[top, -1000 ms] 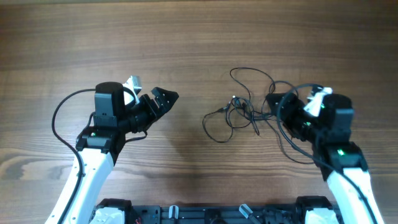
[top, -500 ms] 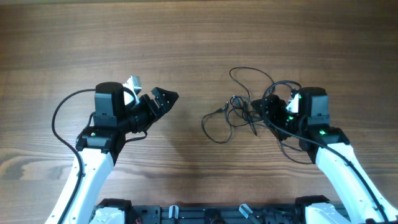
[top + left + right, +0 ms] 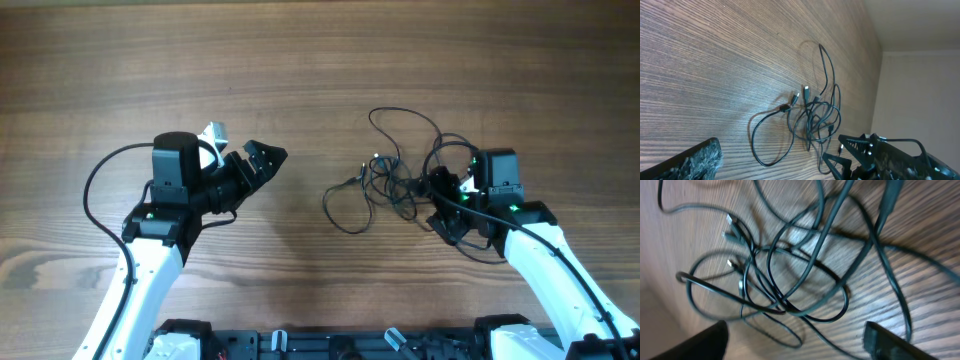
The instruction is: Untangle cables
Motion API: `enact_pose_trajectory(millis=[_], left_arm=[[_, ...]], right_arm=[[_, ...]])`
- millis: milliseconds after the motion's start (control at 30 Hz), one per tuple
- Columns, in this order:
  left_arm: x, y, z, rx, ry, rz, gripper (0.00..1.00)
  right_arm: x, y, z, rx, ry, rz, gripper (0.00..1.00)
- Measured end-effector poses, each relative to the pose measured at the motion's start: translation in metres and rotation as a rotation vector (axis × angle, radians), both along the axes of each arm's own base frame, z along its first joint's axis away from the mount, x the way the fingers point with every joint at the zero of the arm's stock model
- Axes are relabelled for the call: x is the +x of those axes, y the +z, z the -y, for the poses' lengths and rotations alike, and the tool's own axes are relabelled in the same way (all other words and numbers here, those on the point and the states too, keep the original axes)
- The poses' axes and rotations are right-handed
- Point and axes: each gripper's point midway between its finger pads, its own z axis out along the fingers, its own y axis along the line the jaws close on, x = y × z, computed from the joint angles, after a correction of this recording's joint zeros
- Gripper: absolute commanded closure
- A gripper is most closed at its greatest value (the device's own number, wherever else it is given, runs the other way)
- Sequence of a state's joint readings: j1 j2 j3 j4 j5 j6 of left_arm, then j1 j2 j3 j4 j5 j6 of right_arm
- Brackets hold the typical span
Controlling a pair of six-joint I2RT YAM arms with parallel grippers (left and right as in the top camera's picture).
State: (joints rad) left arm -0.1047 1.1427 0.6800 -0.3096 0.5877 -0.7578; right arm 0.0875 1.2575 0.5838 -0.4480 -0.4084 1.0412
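Observation:
The cables [image 3: 392,180] are several thin black wires in a loose tangle on the wooden table, right of centre, with small plug ends on the left side. They also show in the left wrist view [image 3: 812,117] and close up in the right wrist view [image 3: 790,280]. My right gripper [image 3: 441,205] is open at the tangle's right edge, its fingers [image 3: 795,347] spread on either side of the nearest loops and holding nothing. My left gripper [image 3: 262,160] is open and empty, well left of the cables. One of its fingers [image 3: 690,160] shows in the left wrist view.
The wooden table [image 3: 320,70] fills the view. A thicker black arm cable [image 3: 95,180] loops beside the left arm. The right gripper also shows in the left wrist view [image 3: 860,155], just past the tangle.
My right arm has moved left and brought its open gripper up to the tangle's right edge. The loops have shifted slightly. The left arm has not moved.

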Motion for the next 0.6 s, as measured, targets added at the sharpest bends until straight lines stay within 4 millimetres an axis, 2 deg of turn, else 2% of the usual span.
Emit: enact_pose_trajectory(millis=[67,200,267,400,467,600], left_arm=[[0.000,0.000,0.000,0.000,0.000,0.000,0.00],[0.000,0.000,0.000,0.000,0.000,0.000,0.00],[0.000,0.000,0.000,0.000,0.000,0.000,0.00],[0.000,0.000,0.000,0.000,0.000,0.000,0.00],[0.000,0.000,0.000,0.000,0.000,0.000,0.00],[0.000,0.000,0.000,0.000,0.000,0.000,0.00]], right_arm=[[0.003,-0.001,0.005,-0.025,-0.024,0.006,0.40],[0.017,-0.001,0.012,-0.048,-0.078,0.040,0.43],[0.020,-0.007,0.011,-0.049,-0.091,0.029,0.33],[0.012,-0.027,0.008,-0.054,-0.092,-0.057,0.21],[0.011,-0.031,0.007,-0.061,-0.079,-0.064,0.15],[0.023,-0.026,0.006,-0.079,-0.021,0.016,0.19]])
